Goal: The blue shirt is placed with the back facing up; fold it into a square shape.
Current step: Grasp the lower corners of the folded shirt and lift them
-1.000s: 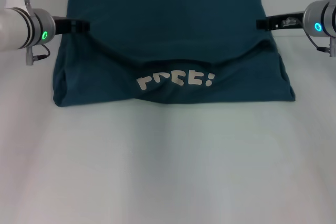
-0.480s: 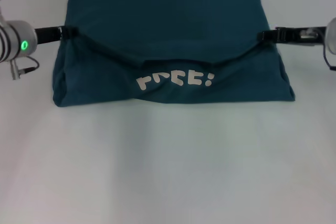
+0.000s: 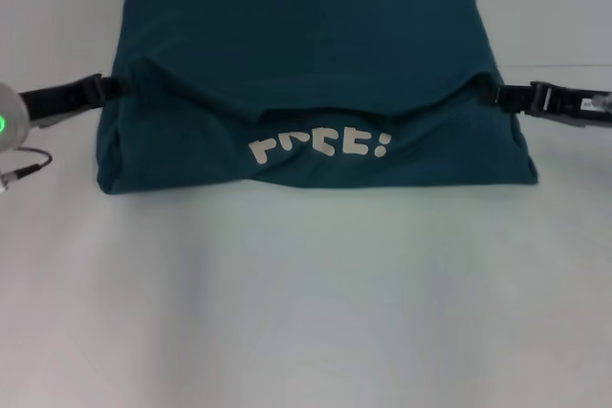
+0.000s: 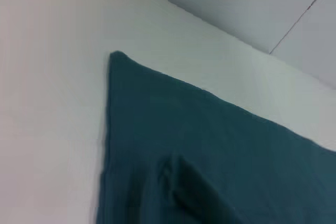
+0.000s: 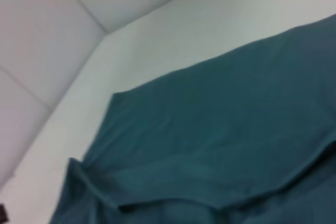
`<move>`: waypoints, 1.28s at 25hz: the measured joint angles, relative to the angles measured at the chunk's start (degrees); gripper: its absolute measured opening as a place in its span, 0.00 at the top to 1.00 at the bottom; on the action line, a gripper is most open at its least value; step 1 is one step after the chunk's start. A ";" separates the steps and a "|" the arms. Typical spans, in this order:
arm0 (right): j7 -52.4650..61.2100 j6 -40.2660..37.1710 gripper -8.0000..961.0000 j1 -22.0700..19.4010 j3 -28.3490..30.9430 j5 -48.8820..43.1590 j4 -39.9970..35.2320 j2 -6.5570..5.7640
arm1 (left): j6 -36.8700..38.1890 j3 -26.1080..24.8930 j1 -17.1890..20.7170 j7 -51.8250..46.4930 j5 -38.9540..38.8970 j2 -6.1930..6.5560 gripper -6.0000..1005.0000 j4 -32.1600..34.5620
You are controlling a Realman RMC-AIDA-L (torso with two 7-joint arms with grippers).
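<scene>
The blue shirt [image 3: 306, 45] lies on the white table [image 3: 306, 293], folded into a wide band, with white lettering [image 3: 320, 145] showing on its near layer. A folded flap sags across the middle between its two ends. My left gripper [image 3: 113, 86] is part open by the flap's left corner at the shirt's left edge. My right gripper [image 3: 494, 95] is part open, just off the flap's right corner at the right edge. Both wrist views show the shirt, the table and the wall, in the left wrist view [image 4: 210, 145] and the right wrist view [image 5: 220, 108], and neither shows any fingers.
White tabletop spreads in front of the shirt toward me. A pale tiled wall [image 4: 252, 3] stands behind the table's far edge.
Both grippers moved outward and toward me, leaving the flap's corners where they were. The arm bodies slid almost out of the head view.
</scene>
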 joint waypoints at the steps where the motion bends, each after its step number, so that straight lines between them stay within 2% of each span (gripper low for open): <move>1: -2.32 -2.77 0.47 -1.34 1.64 2.12 0.16 0.19 | 1.47 -0.51 1.02 0.24 -1.65 0.10 0.54 0.16; 8: -8.61 -8.10 0.47 -5.14 5.73 6.20 0.99 1.22 | 9.16 -6.47 5.58 4.16 -6.62 -0.50 0.54 -0.21; 12: -10.97 -9.12 0.47 -6.01 5.96 6.57 2.38 1.33 | 10.28 -7.14 7.02 6.76 -6.94 -0.63 0.54 -1.75; 17: -12.12 -9.31 0.47 -5.80 5.89 6.54 3.47 1.40 | 8.76 -7.21 6.54 11.54 -6.98 -0.62 0.54 -4.97; 32: -12.88 -9.49 0.47 -5.99 5.80 6.57 4.04 1.62 | 4.00 -6.54 4.24 14.80 -6.50 -0.62 0.54 -9.07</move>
